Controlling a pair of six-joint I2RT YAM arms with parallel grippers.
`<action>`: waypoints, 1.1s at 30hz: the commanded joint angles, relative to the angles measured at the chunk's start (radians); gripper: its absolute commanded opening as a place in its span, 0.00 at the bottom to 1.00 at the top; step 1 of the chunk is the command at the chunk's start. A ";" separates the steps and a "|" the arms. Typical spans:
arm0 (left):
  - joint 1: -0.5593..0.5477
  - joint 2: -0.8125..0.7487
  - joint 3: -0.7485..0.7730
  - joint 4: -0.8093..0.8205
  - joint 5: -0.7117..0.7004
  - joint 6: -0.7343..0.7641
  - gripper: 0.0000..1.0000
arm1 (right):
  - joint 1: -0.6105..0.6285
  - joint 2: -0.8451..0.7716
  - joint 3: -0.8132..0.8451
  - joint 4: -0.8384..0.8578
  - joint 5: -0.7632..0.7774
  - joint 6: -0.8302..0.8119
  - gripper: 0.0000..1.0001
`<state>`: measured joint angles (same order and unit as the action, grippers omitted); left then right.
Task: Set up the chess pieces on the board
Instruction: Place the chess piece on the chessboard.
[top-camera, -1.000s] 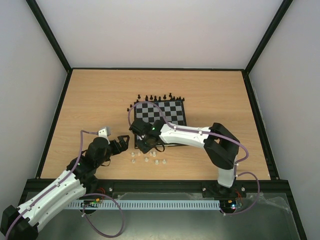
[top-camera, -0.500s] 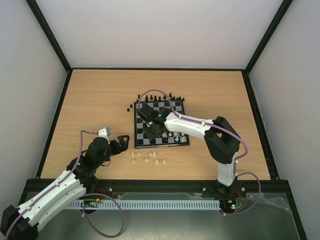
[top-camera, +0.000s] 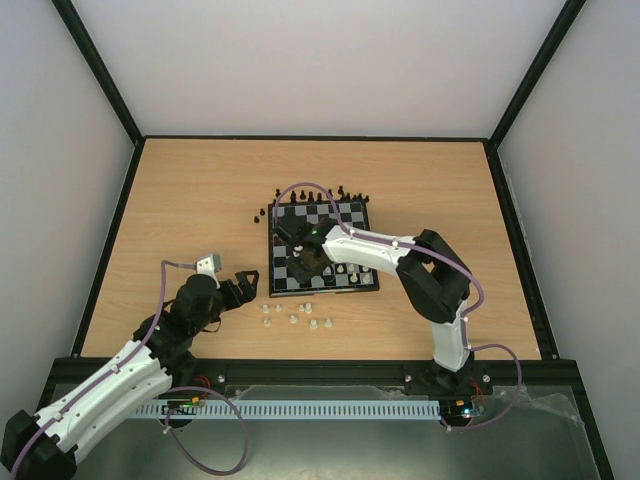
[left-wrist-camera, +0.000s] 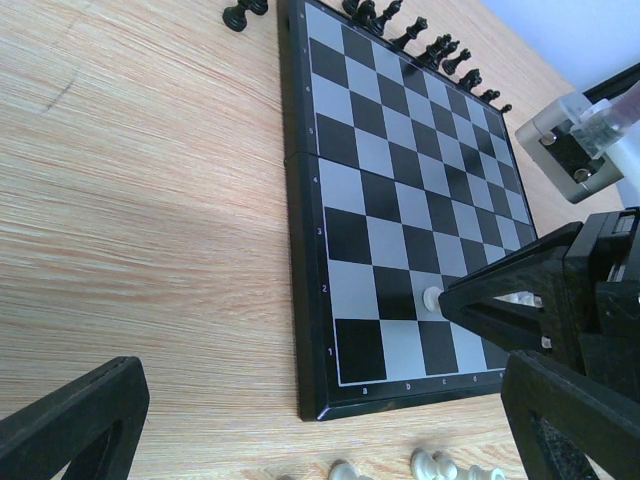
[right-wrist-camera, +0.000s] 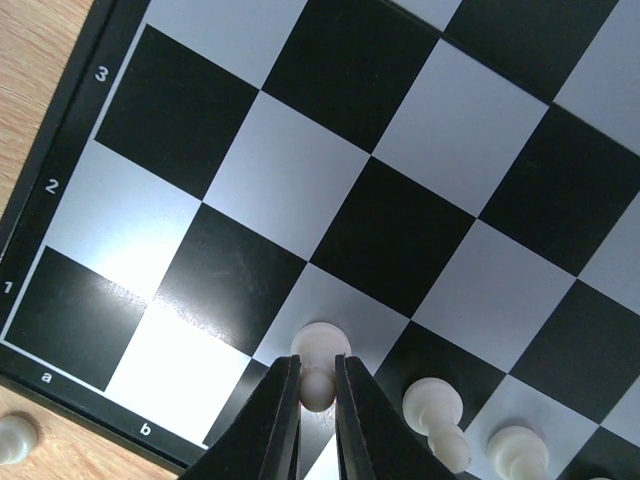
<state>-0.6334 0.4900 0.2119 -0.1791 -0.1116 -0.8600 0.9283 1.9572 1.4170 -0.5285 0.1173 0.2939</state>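
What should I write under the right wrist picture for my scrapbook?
Right claw pinching a white pawn on a pale square of the chessboard, other white pieces standing beside it.

A light wooden table (top-camera: 190, 200) fills the middle, bordered by a black rail (top-camera: 318, 137). White walls (top-camera: 320, 60) rise around it; a white slotted strip (top-camera: 330, 409) crosses the bottom.

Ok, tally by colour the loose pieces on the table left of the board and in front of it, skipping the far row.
Black pieces: 2
White pieces: 8
Total: 10
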 joint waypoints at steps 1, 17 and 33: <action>0.007 0.001 -0.009 -0.010 -0.013 0.006 1.00 | -0.008 0.026 0.025 -0.051 0.012 -0.013 0.12; 0.007 0.002 -0.014 -0.007 -0.020 0.006 1.00 | 0.010 -0.088 0.001 -0.029 -0.024 -0.007 0.28; 0.008 -0.093 0.001 -0.047 -0.028 -0.008 1.00 | 0.152 -0.056 0.000 -0.024 -0.126 -0.004 0.33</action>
<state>-0.6334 0.4557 0.2119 -0.1844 -0.1184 -0.8616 1.0550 1.8568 1.4155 -0.5240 0.0147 0.2920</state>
